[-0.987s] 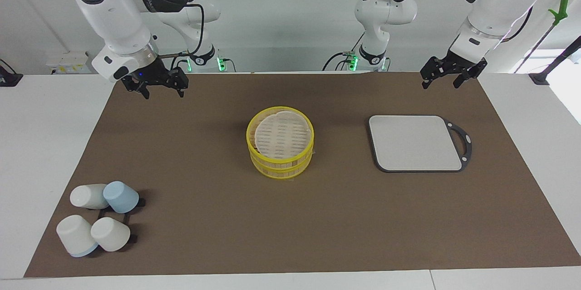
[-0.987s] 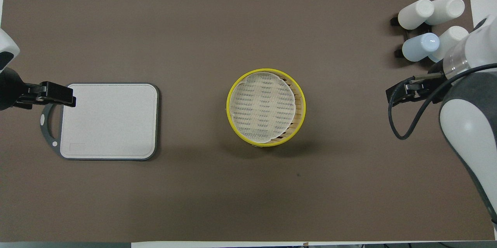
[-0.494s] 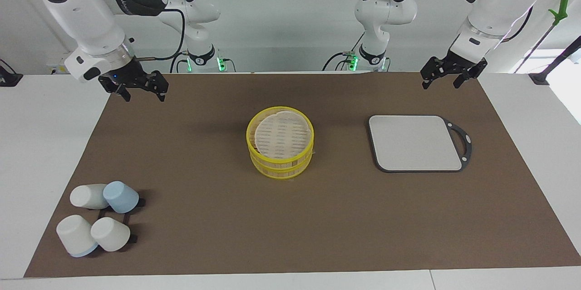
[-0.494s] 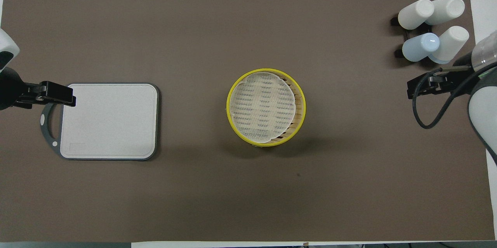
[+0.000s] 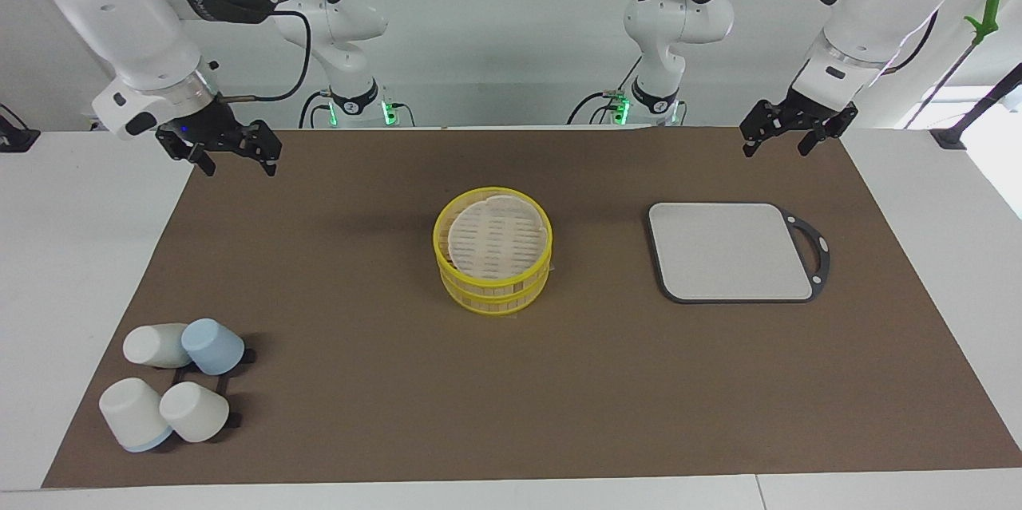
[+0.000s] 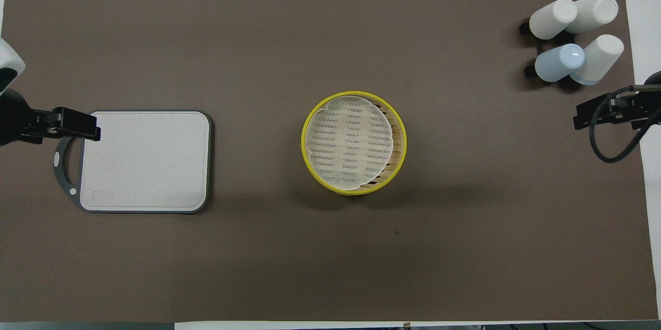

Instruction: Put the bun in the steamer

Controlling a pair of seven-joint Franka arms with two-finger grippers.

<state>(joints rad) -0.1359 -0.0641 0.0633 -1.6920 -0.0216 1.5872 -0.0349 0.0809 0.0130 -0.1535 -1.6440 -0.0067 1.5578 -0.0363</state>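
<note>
The steamer [image 5: 489, 296] stands in the middle of the brown mat, yellow-rimmed, two tiers high. A pale round slatted disc [image 5: 497, 234] lies slightly askew in its top and covers the inside. It also shows in the overhead view [image 6: 347, 143], inside the steamer's rim [image 6: 402, 140]. No bun is in view. My right gripper [image 5: 231, 152] is open and empty, raised over the mat's edge at the right arm's end [image 6: 594, 113]. My left gripper [image 5: 786, 136] is open and empty, waiting over the grey board's handle end [image 6: 77, 126].
A grey square board [image 5: 730, 251] with a dark handle lies toward the left arm's end [image 6: 147, 159]. Several white and blue cups [image 5: 172, 382] sit on a black rack at the right arm's end, farther from the robots [image 6: 573, 35].
My right gripper has drawn away from the steamer toward the right arm's end of the table. The left arm, steamer and board have not moved.
</note>
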